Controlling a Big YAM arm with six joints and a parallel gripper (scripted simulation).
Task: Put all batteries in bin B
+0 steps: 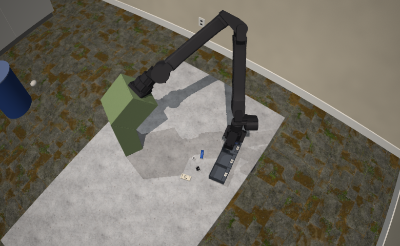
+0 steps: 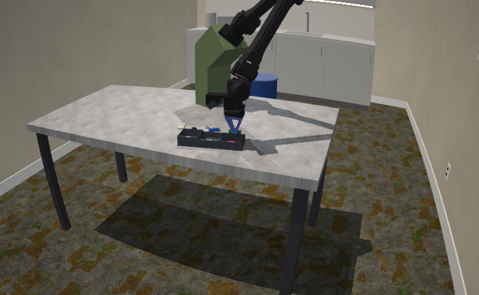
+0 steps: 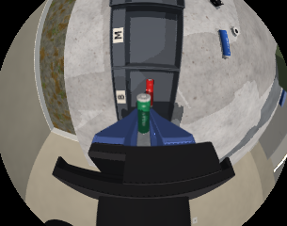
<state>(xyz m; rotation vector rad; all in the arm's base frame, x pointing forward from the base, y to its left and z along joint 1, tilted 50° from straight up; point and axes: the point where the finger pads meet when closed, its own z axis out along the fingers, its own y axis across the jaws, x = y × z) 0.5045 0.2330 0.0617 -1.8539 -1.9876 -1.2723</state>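
Observation:
My gripper (image 3: 143,112) with blue fingers is shut on a green battery (image 3: 143,112), held level above the near end of a dark row of three bins (image 3: 146,32). The near compartment under the battery holds a red battery (image 3: 150,86). The other two compartments look empty. Small white labels sit on the bins' left rim; the near one reads B, the next M. A blue battery (image 3: 225,43) lies on the table to the right of the bins. In the top view the gripper (image 1: 231,143) is over the far end of the bins (image 1: 225,164). In the exterior view the gripper (image 2: 234,126) hangs just above the bins (image 2: 210,139).
Near the blue battery (image 1: 201,154) lie a small white piece (image 1: 194,157), a small black piece (image 1: 197,168) and a cream card (image 1: 185,176). A tall green block (image 1: 125,113) carries the arm's base. The table's edge runs close to the left of the bins.

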